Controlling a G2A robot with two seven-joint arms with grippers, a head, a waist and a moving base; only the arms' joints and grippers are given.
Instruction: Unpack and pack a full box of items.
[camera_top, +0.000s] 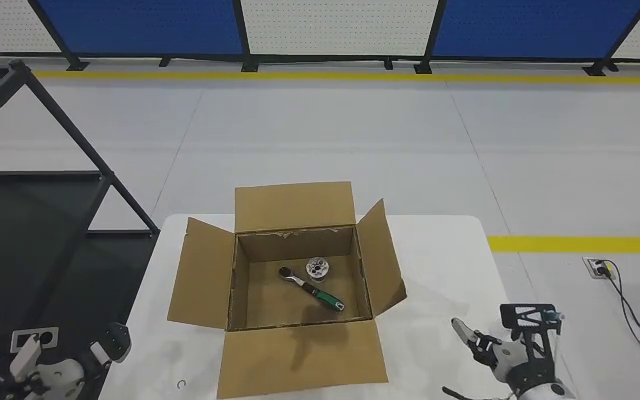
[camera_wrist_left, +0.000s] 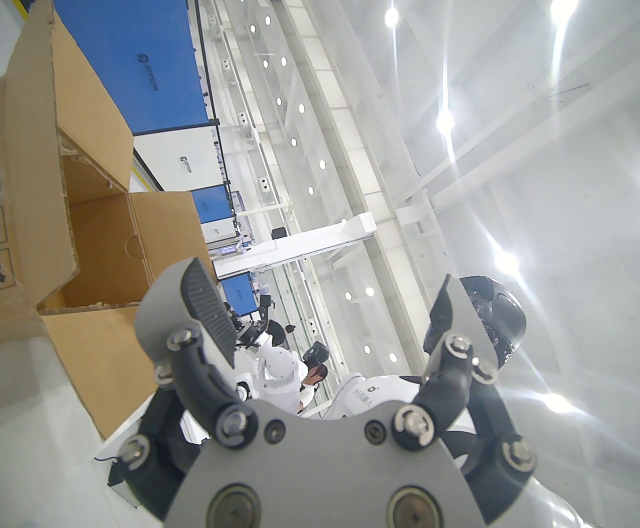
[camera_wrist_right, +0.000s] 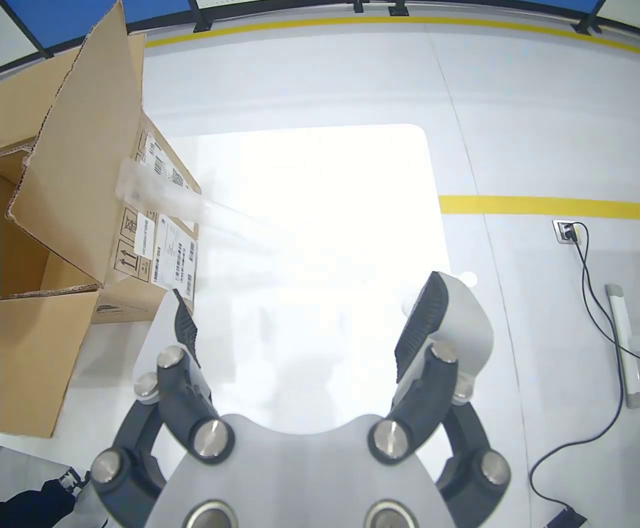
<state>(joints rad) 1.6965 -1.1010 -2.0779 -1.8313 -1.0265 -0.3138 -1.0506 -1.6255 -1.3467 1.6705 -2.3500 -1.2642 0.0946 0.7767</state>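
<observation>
Cardboard box (camera_top: 295, 285) stood on the white table (camera_top: 440, 270), all four flaps folded outward and top open.

Inside the box, on its floor:
- a ratchet wrench (camera_top: 312, 288) with a green grip, lying flat and slantwise, its head toward the box's far wall and its grip toward the near right corner;
- a small round pale part (camera_top: 317, 266) just right of the wrench head, close to the far wall. Whether the two touched could not be told.

Outside the box:
- right wall carried printed labels (camera_wrist_right: 170, 250), and a strip of clear tape (camera_wrist_right: 165, 195) trailed off that wall onto the table;
- a tiny dark ring-like bit (camera_top: 182, 383) lay on the table off the near left corner, too small to identify.

Left gripper (camera_wrist_left: 325, 290): off the box's near left corner, clear of the left flap, tilted up toward the ceiling. Jaws spread wide, nothing between the ribbed pads (camera_wrist_left: 205, 295).

Right gripper (camera_wrist_right: 305, 292): off the box's near right corner, above bare tabletop, well apart from the right flap. Jaws likewise spread wide, nothing held.

Beyond the box: a dark metal rack (camera_top: 50, 230) on its left side, a floor socket (camera_wrist_right: 567, 232) with a black cable on its right, and blue and white panels (camera_top: 140, 25) behind a yellow floor line past its far side.
</observation>
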